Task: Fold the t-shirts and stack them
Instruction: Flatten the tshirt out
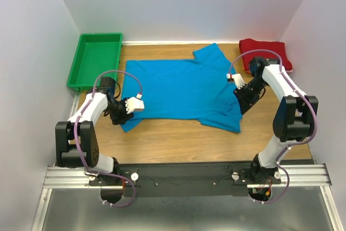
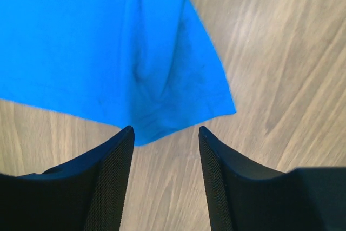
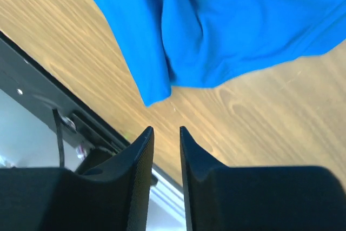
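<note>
Right now my left jaws are released, the two dark fingers (image 2: pixel 108 187) standing well apart with nothing between them. The blue t-shirt (image 2: pixel 81 36) lies flat on the counter (image 2: pixel 281 52) straight ahead of them. One corner of its hem comes down just to the mouth of the gap, close to the left-hand fingertip, and I cannot tell if it touches. Bare wood runs off ahead and to the right of that corner.

My right jaws are drawn nearly together, only a narrow slit showing between them, and they grip nothing. The same blue cloth lies ahead of their tips, a drooping point of its edge just beyond the left tip but apart from it, wood in between.

From above, the dark red t-shirt (image 1: pixel 265 52) sits folded past my right jaws, against the far wall.
</note>
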